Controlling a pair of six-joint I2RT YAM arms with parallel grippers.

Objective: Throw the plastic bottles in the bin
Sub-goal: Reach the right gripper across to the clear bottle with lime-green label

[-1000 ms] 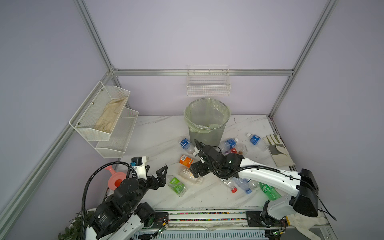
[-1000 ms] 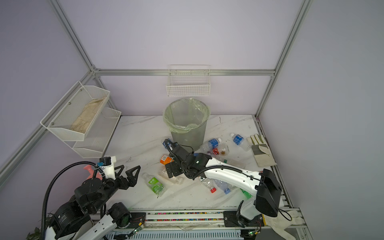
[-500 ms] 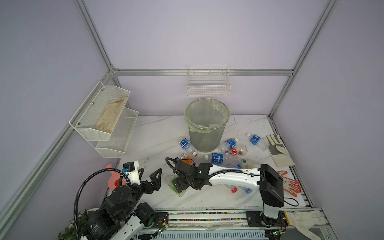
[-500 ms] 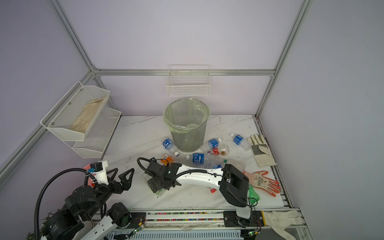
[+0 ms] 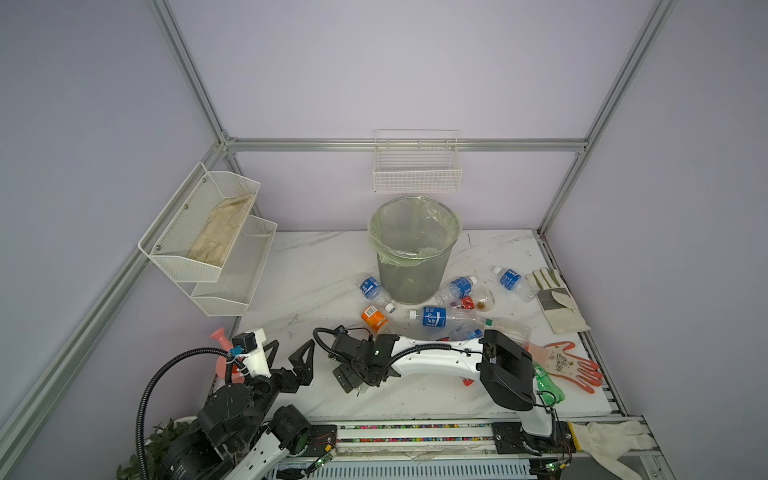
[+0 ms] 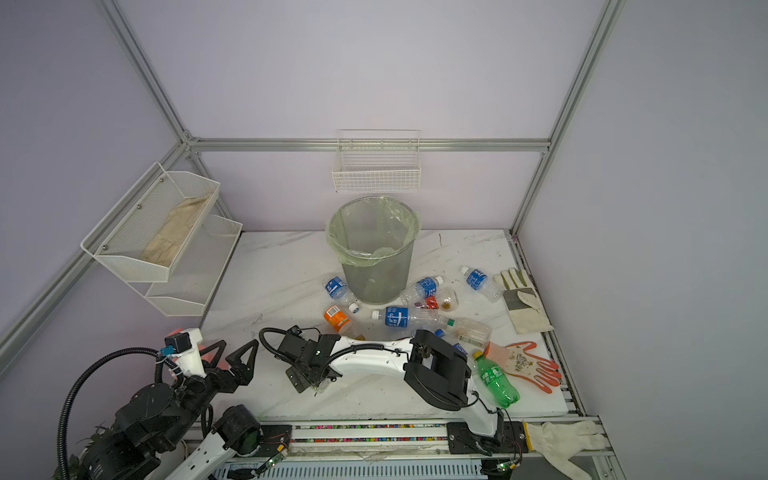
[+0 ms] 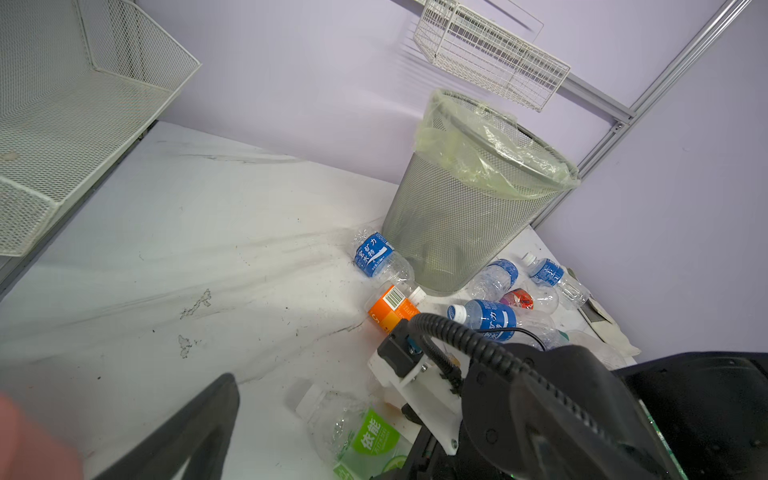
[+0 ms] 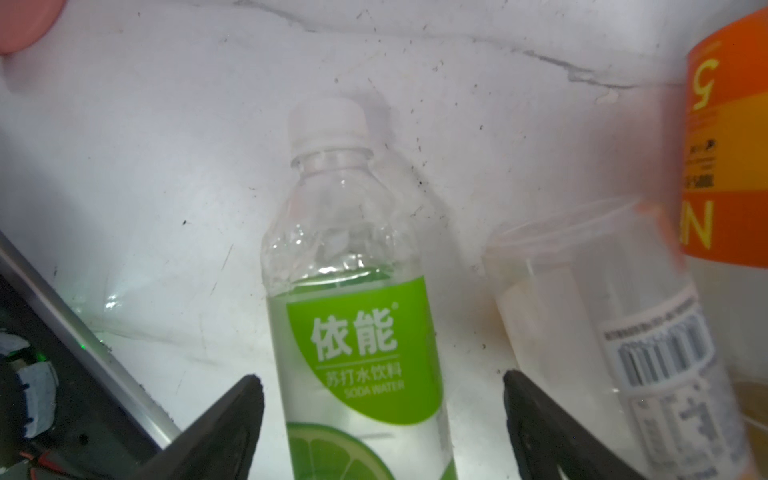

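Right wrist view shows the right gripper, newly swung over, straddling the clear green-labelled plastic bottle, fingers wide apart and empty, so a grasp seems next.

Worktop left of bin bare, wide passage; rack overhangs its left edge. Bottles crowd bin's near and right sides. Green-label bottle sits between right gripper fingers, gap each side. Wall basket hangs above bin's far rim.
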